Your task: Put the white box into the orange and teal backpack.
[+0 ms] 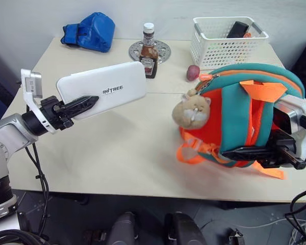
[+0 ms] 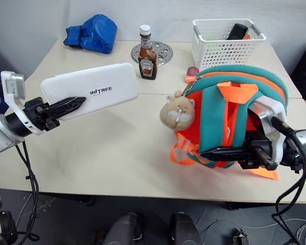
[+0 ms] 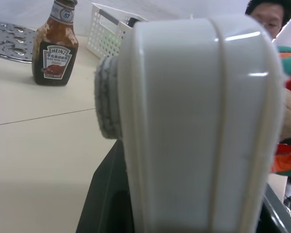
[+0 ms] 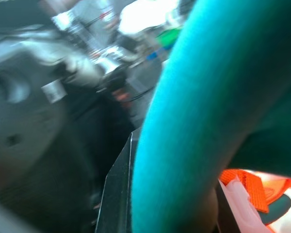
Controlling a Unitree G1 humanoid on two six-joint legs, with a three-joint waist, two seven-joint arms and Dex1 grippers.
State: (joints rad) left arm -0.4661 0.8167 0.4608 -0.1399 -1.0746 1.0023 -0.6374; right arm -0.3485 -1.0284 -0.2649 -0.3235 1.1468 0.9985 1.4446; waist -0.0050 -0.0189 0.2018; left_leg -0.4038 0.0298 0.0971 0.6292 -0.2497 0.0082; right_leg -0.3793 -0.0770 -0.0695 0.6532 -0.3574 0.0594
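Desk (image 1: 117, 153), beige, carries everything. Biggest item on it: orange and teal backpack (image 1: 234, 117), standing at my right side near the front edge, teal bands and orange webbing facing the camera, tan plush charm (image 1: 192, 111) hanging off its left face. My right claw (image 1: 245, 152) is clamped shut on the pack's lower teal trim, fingers pointing left across the front; right wrist view has teal fabric pinched between the black fingers. No open mouth visible from the head views, can't tell if the zipper is undone or which way the opening faces.

White box (image 1: 103, 90) is up off the desk at my left, well apart from the pack, long axis tilted up toward the right, lettered face to the camera. My left claw (image 1: 84, 103) grips it by the near short end, black fingers closed on its faces; left wrist view looks along the box edge.

Step in hand, as I judge it: box already picked, pack being steadied; insertion not begun. Next move needs the pack's opening found and held wide by my right claw, then box carried right and fed in narrow end first. Risk: box catching on straps or the charm, pack slumping if grip on trim slips.

Behind, untouched: blue fabric bundle (image 1: 90, 31), white basket (image 1: 227, 41), ketchup bottle (image 1: 149, 51) in front of a round metal plate (image 1: 163, 50), small reddish thing (image 1: 193, 72) beside the pack
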